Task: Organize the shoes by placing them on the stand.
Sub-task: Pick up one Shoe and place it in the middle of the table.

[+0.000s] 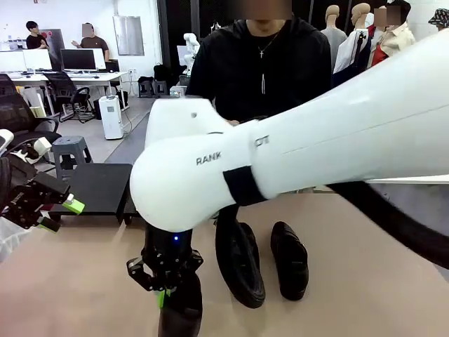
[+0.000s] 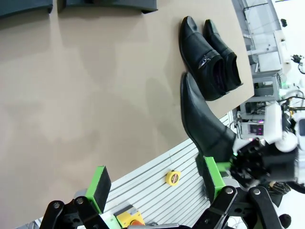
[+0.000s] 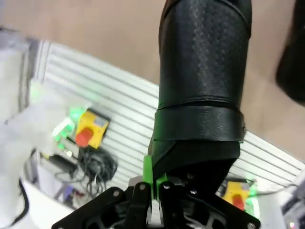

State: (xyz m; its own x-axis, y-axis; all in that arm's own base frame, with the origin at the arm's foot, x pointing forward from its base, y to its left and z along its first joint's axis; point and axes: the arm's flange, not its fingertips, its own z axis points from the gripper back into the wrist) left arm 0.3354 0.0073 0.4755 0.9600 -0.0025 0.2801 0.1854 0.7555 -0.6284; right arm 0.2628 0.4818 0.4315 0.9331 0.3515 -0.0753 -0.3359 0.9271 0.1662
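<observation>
Your right wrist view shows the right gripper [image 3: 153, 175] clamped on the heel rim of 1 shoe [image 3: 205, 71], a grip the front view mostly hides. Your left wrist view adds the left gripper [image 2: 157, 183] spread wide, that shoe over the table's [image 2: 95, 95] near edge, a pair of shoes [image 2: 209, 57] side by side, and the stand [image 2: 109, 5] beyond.

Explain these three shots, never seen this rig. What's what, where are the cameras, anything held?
Two white robot arms stand at a table, with a person opposite. The front view is from a fixed camera between the arms; the other two cameras sit on the wrists, looking along each gripper's fingers. The right gripper is shut on the rim of one black shoe. The left gripper is open, empty. On the table lie two more shoes side by side; the black stand sits far left.
</observation>
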